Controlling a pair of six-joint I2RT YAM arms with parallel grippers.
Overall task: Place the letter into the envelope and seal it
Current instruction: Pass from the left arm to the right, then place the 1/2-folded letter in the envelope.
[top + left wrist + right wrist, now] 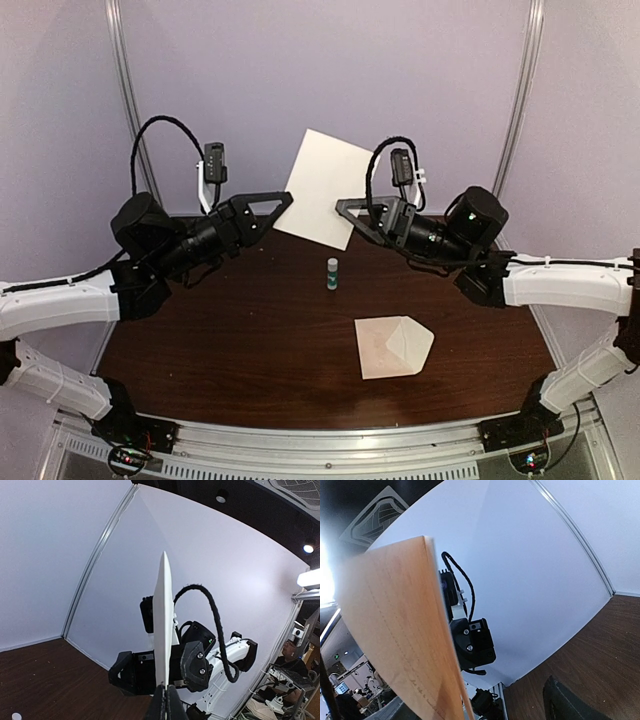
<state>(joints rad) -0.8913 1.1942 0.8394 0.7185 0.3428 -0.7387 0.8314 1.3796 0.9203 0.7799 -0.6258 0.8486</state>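
The letter (325, 187), a white sheet, hangs in the air over the back of the table. My left gripper (287, 199) is shut on its left edge. In the left wrist view the letter (163, 625) stands edge-on, rising from the closed left gripper (167, 694). My right gripper (346, 210) is open at the sheet's lower right edge. One of its fingers (196, 664) stands on each side of the paper without clamping it. The letter (395, 630) fills the left of the right wrist view. The envelope (393, 346) lies flat on the table at front right, with its flap pointing right.
A small green-and-white glue stick (332, 273) stands upright mid-table, between the arms and behind the envelope. Pale walls with metal rails (124, 70) close the back. A metal frame (330, 440) runs along the table's near edge.
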